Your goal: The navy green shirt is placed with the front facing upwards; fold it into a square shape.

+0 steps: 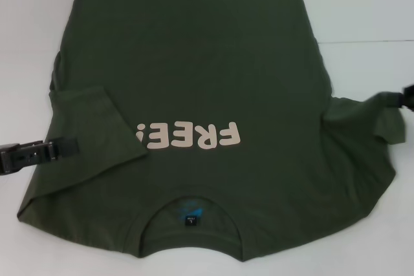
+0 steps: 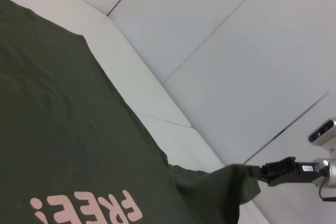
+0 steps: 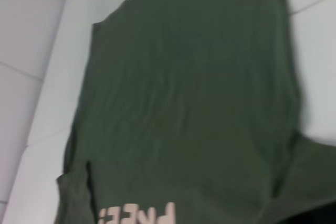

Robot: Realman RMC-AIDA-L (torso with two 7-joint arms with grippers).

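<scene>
The navy green shirt (image 1: pixel 207 114) lies front up on the white desk (image 1: pixel 362 11), its long axis running away from the robot: collar (image 1: pixel 193 221) nearest, hem at the far edge, the "FREE!" lettering (image 1: pixel 186 137) reading upside down from the head view. The left sleeve (image 1: pixel 97 121) is already turned inward over the body, and the left pincer (image 1: pixel 61 148) sits at that fold's outer edge, apparently clenched on the cloth, though its fingertips are hard to make out. On the opposite side the right pincer (image 1: pixel 396 100) grasps the tip of the right sleeve (image 1: pixel 362 117), drawn out taut and lifted from the desk; the left wrist view shows this grip clearly (image 2: pixel 262 171). The shirt's body lies inboard of that pincer, toward the robot's left, so the fold should probably travel that way, across the long axis.
</scene>
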